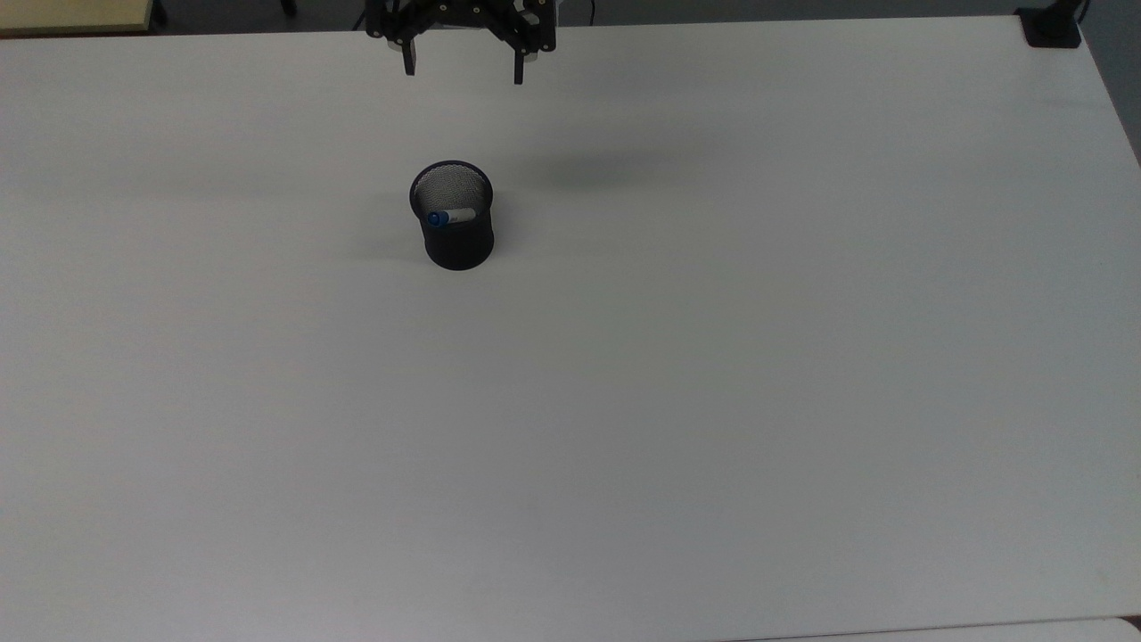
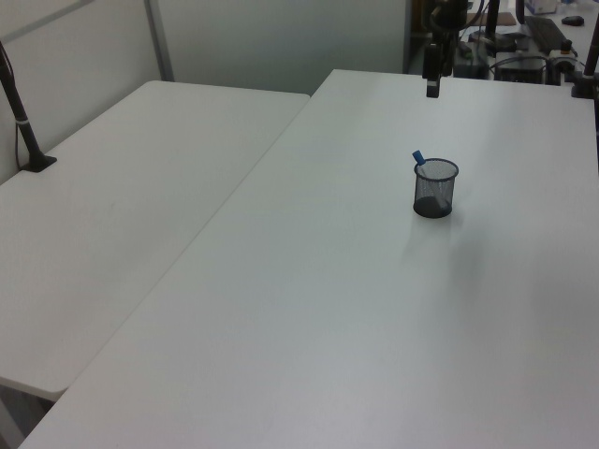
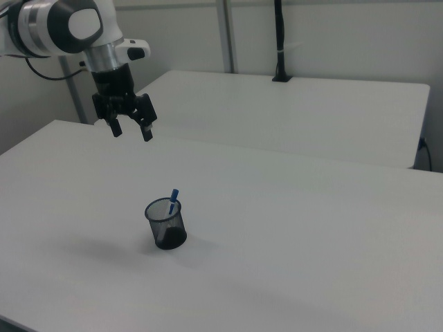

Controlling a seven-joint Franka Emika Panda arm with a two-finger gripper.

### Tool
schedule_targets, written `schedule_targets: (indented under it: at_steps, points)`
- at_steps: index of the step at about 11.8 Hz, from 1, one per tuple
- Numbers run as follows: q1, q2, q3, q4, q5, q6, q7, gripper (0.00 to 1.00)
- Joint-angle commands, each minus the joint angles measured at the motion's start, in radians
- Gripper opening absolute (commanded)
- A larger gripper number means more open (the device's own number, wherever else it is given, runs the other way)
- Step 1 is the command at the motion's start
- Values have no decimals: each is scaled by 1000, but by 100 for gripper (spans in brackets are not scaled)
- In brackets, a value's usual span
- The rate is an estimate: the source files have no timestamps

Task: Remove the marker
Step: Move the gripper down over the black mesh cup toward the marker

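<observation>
Marker stands in the cup, leaning against the rim on the top view's left, blue cap up and poking just above the edge. In the right view the cap clears the rim plainly. Cup sits upright on the white counter, alone.

Pincer hangs in the air beyond the cup, toward the far edge of the counter in the top view, well apart from the cup and higher than it. Its two fingers are spread apart, nothing between them.

Step in hand, as I judge it: approach, then grasp. To do it well:
- Bring the pincer over the cup, centred on the blue cap rather than on the cup's middle.
- Line up the fingers so they close across the marker's barrel and neither lands on the mesh wall.
- Descend only far enough to take the exposed top; going deeper risks catching the rim.
- Lift along the marker's lean at first. The cup looks light and may tip or drag if the marker rubs the rim.

Count: one marker, one cup, one pincer. A second white counter stands behind the cup in the right view, with a black post at its far edge.
</observation>
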Motion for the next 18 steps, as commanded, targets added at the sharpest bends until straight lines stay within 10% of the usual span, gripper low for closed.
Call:
schedule_targets:
  at_steps: [1, 15, 18]
  points:
    - [3, -3, -5, -7, 14, -8, -27, 100]
    - [-64, 62, -5, -53, -55, 48, -174, 100]
    - [-91, 108, -5, -96, -55, 145, -176, 86]
